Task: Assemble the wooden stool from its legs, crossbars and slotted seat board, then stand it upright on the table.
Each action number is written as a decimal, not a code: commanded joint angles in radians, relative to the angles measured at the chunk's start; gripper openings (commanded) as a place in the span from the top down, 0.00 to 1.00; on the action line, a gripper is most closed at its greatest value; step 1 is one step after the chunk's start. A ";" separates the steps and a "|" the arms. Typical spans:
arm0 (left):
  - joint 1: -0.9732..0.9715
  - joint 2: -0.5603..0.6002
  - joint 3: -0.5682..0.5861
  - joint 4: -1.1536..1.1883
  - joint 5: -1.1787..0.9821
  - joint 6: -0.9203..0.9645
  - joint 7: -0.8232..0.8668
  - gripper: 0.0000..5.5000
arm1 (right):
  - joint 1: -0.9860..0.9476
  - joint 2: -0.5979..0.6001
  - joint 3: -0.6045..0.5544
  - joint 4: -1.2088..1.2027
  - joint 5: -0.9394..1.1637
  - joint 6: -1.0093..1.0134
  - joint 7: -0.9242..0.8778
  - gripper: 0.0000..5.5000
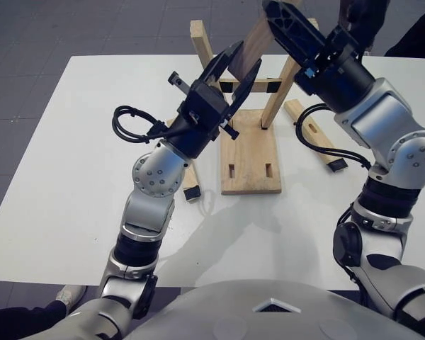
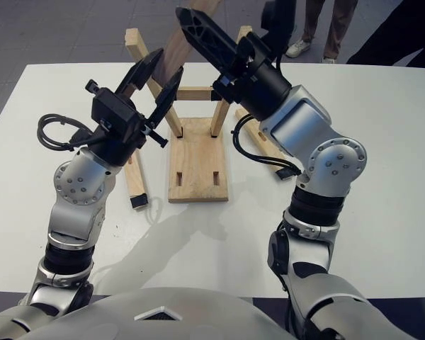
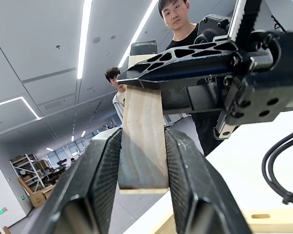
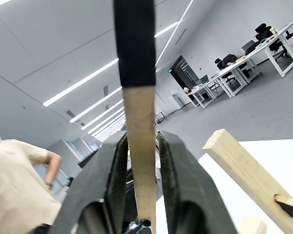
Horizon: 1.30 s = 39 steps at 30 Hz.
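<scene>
The right hand [image 4: 141,139] is clamped on a leg [image 3: 141,151] just below its black-capped end. The left hand [image 1: 249,55] is closed on both narrow edges of the same leg at its bare lower end. The leg's long axis runs steeply, with the capped end up and away from the robot. The seat board [image 1: 251,152] lies flat on the table [image 1: 71,142], with two legs and a crossbar [image 1: 251,85] standing at its far end. Its open slots [image 1: 231,171] lie below the bare end, nearer the robot. The left hand is the nearer of the two to the slots. The likely next move is to let go of the leg with the left hand.
</scene>
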 commanded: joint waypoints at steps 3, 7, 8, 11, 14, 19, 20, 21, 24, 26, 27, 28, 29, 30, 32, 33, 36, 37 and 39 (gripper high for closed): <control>0.017 0.016 0.023 0.022 -0.004 -0.041 -0.022 0.76 | -0.020 -0.044 -0.001 0.034 0.084 0.016 -0.051 0.92; 0.021 0.017 0.018 0.037 -0.002 -0.060 -0.033 0.76 | -0.021 -0.054 0.006 0.035 0.093 0.002 -0.062 0.92; 0.021 0.019 0.019 0.043 -0.001 -0.063 -0.035 0.76 | -0.024 -0.055 0.006 0.033 0.089 -0.004 -0.064 0.92; 0.014 0.023 0.015 0.056 0.007 -0.060 -0.041 0.76 | -0.032 -0.058 0.004 0.021 0.071 -0.023 -0.072 0.92; 0.024 0.024 -0.001 0.065 0.015 -0.055 -0.049 0.76 | -0.022 -0.068 0.003 0.002 0.053 -0.031 -0.064 0.92; 0.071 0.025 -0.016 0.081 0.001 -0.085 -0.063 0.57 | -0.004 -0.077 0.002 -0.013 0.060 -0.043 -0.066 0.93; 0.078 0.029 -0.012 0.083 0.001 -0.090 -0.064 0.54 | -0.003 -0.079 0.003 -0.014 0.062 -0.044 -0.067 0.93; 0.084 0.035 -0.006 0.084 0.000 -0.093 -0.068 0.53 | 0.001 -0.086 0.004 -0.016 0.061 -0.041 -0.065 0.93; 0.117 0.060 0.035 0.066 0.004 -0.099 -0.067 0.52 | 0.040 -0.145 -0.005 -0.015 0.031 -0.022 -0.036 0.93; 0.146 0.084 0.075 0.065 0.012 -0.115 -0.059 0.52 | 0.072 -0.215 -0.017 -0.019 -0.002 0.000 0.005 0.93; 0.159 0.092 0.095 0.068 0.011 -0.122 -0.055 0.52 | 0.084 -0.250 -0.026 -0.022 -0.013 0.009 0.023 0.93; 0.168 0.096 0.109 0.070 0.011 -0.126 -0.050 0.52 | 0.093 -0.284 -0.035 -0.027 -0.024 0.015 0.040 0.93; 0.177 0.100 0.118 0.072 0.013 -0.128 -0.049 0.52 | 0.103 -0.343 -0.050 -0.033 -0.052 0.022 0.079 0.93; 0.187 0.100 0.121 0.072 0.011 -0.123 -0.048 0.52 | 0.112 -0.413 -0.060 -0.037 -0.096 0.024 0.134 0.93; 0.204 0.091 0.108 0.081 0.025 -0.123 -0.043 0.52 | 0.132 -0.558 -0.048 -0.026 -0.234 -0.003 0.282 0.93; 0.210 0.083 0.098 0.086 0.036 -0.123 -0.038 0.52 | 0.143 -0.611 -0.018 -0.016 -0.321 -0.039 0.351 0.93; 0.210 0.068 0.078 0.106 0.058 -0.114 -0.028 0.52 | 0.168 -0.673 0.069 0.037 -0.532 -0.154 0.486 0.93; 0.211 0.055 0.076 0.113 0.062 -0.106 -0.015 0.52 | 0.181 -0.678 0.107 0.061 -0.610 -0.210 0.524 0.93; 0.222 0.035 0.067 0.119 0.078 -0.095 0.008 0.52 | 0.196 -0.647 0.192 0.111 -0.763 -0.311 0.545 0.93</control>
